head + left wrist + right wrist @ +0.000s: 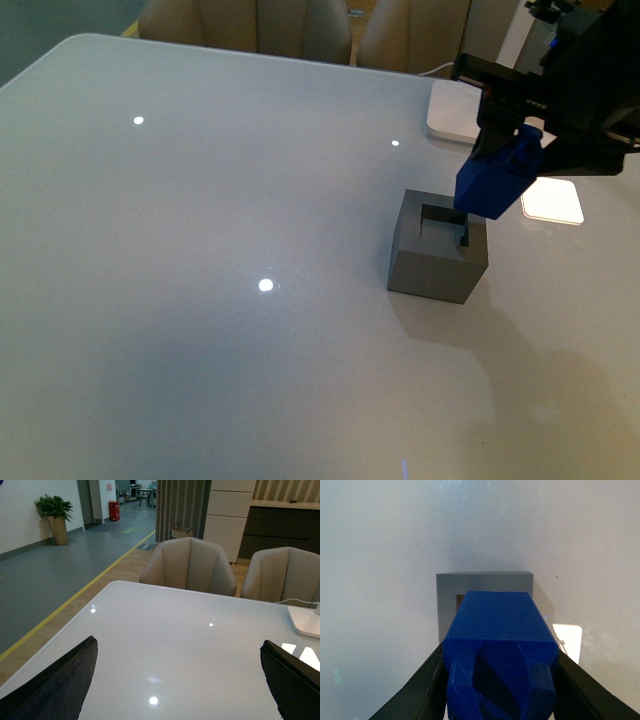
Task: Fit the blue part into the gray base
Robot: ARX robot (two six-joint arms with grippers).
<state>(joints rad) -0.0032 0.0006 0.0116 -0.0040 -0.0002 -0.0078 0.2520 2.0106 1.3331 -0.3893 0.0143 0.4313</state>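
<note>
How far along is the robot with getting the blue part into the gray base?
Done: the right claw has gripped the blue part and holds it off the table. In hand: the part hangs tilted over the hole in the gray base, not yet seated. Left: straighten it, lower it into the hole, release. The left claw is open and holds nothing.

Blue part [497, 180] tilted above gray base [437, 248] hole.
</note>
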